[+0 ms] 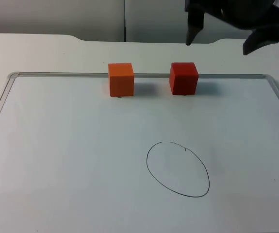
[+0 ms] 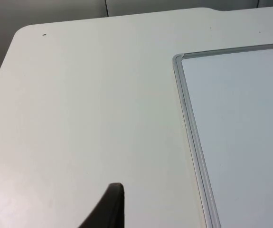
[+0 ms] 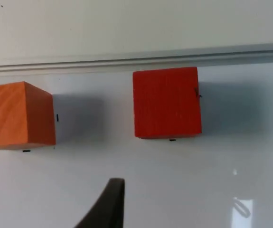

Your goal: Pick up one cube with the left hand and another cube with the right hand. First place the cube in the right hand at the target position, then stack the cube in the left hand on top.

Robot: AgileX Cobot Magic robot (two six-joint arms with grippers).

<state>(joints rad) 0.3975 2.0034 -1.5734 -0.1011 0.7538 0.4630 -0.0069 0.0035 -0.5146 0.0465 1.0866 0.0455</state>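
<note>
One drawn oval, two cubes: orange, red

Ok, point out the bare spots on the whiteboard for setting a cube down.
Bare: inside the drawn oval, and all the whiteboard between it and the cubes. Crowded only along the far rim, where the orange cube and red cube sit apart.

White worktop bearing a framed whiteboard; orange cube and red cube near its far edge, drawn circle nearer.
</note>
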